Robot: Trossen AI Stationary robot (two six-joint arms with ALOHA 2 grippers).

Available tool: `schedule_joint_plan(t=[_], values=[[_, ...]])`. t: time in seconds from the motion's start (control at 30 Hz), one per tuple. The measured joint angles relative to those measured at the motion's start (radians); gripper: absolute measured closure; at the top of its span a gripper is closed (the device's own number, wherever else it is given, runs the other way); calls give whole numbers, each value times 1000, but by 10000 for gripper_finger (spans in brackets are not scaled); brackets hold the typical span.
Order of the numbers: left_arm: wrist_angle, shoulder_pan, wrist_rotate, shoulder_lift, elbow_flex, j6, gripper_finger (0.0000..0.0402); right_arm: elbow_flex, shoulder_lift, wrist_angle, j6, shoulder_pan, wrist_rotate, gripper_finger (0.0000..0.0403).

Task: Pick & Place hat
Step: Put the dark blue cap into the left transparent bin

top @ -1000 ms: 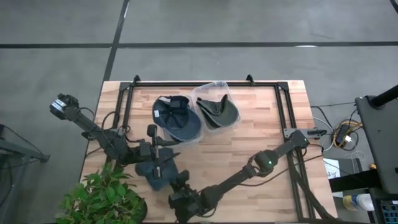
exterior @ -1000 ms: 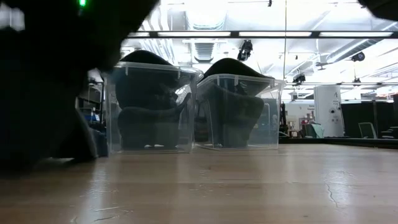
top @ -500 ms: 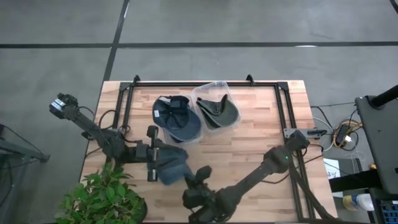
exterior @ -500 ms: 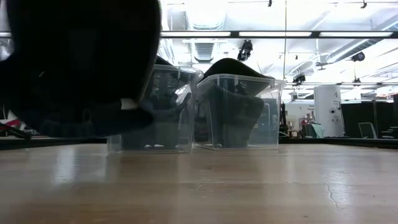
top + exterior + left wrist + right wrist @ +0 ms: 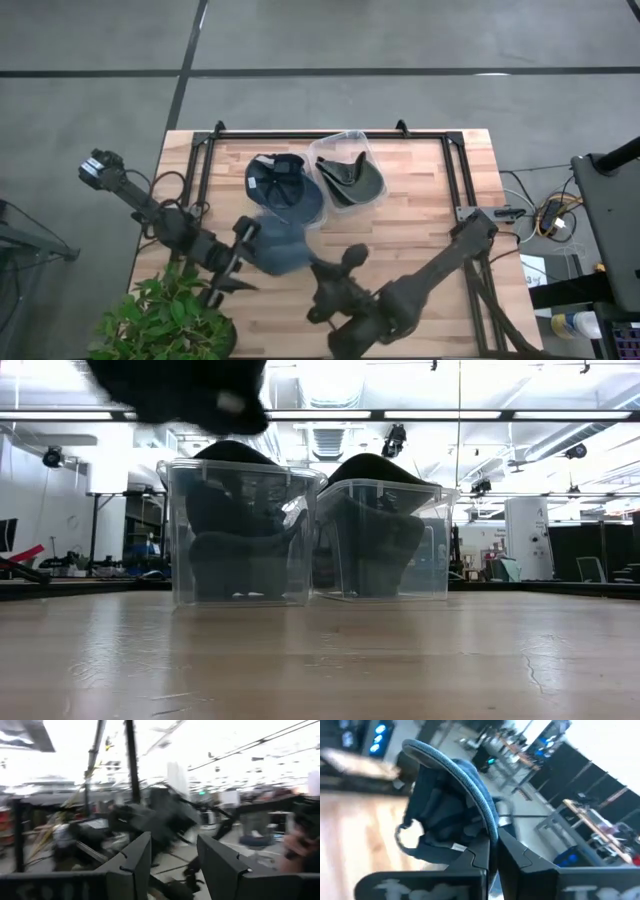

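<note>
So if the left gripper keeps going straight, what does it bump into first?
Most likely the right arm. The left gripper is open and points past the hat, toward that arm, while the right gripper holds the hat above the table. Depth is hard to judge, so it may pass just under.

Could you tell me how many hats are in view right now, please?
3: a dark blue hat in the left clear bin, a dark green hat in the right clear bin, and a blue hat lifted by the right hand. More may be hidden underneath.
</note>
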Motion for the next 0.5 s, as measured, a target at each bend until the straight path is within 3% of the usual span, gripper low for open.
schedule_joint_plan(t=[0.13,0.3,0.5], values=[[-3,0,51,-13,0,4,248,2,-78,3,-28,-14,39,392],[-5,0,47,-16,-6,12,248,2,-144,9,-152,-36,178,392],[-91,4,-79,-6,-9,20,248,3,-233,98,-229,-70,117,393]])
